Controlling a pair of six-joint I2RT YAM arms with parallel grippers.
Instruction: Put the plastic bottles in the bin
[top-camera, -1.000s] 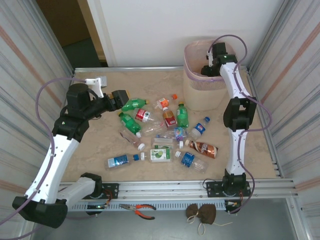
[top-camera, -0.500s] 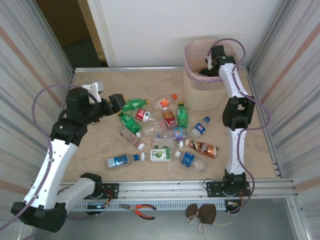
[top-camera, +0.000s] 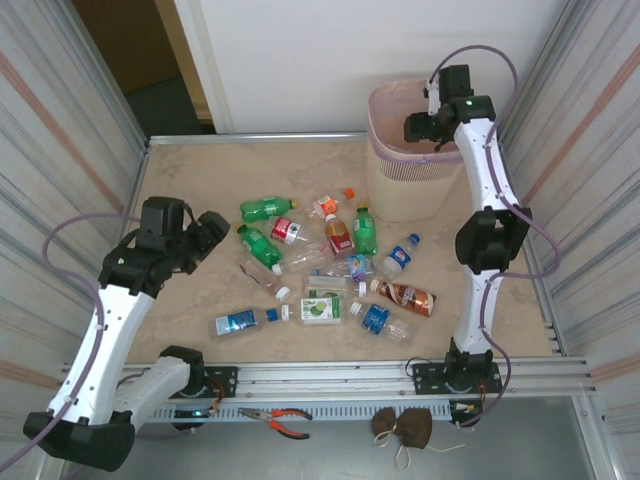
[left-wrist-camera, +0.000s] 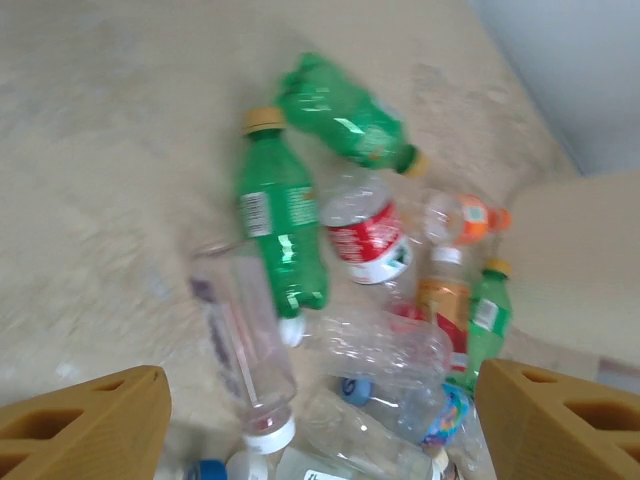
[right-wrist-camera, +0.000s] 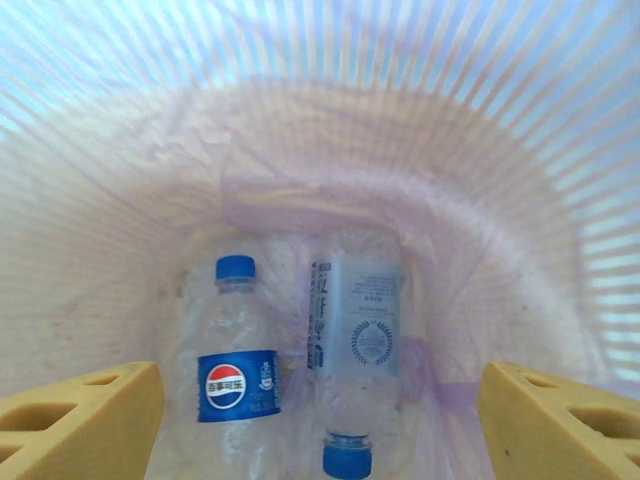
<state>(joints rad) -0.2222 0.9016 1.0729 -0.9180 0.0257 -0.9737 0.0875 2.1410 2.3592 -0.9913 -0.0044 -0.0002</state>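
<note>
2 bottles lie in the bin (right-wrist-camera: 520, 200) straight below the right jaws, which stand wide apart and empty: a blue-label bottle (right-wrist-camera: 237, 372) and, just beside it, a white-label bottle (right-wrist-camera: 360, 340) near their middle. The left jaws, also spread and holding nothing, hang over the desk (left-wrist-camera: 90, 150); a green bottle (left-wrist-camera: 280, 225) lies ahead between them, among the other bottles (top-camera: 338, 237).

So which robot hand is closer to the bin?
Right. The right hand hangs over the bin's mouth. The left hand is far across the table, beside the loose bottles.
</note>
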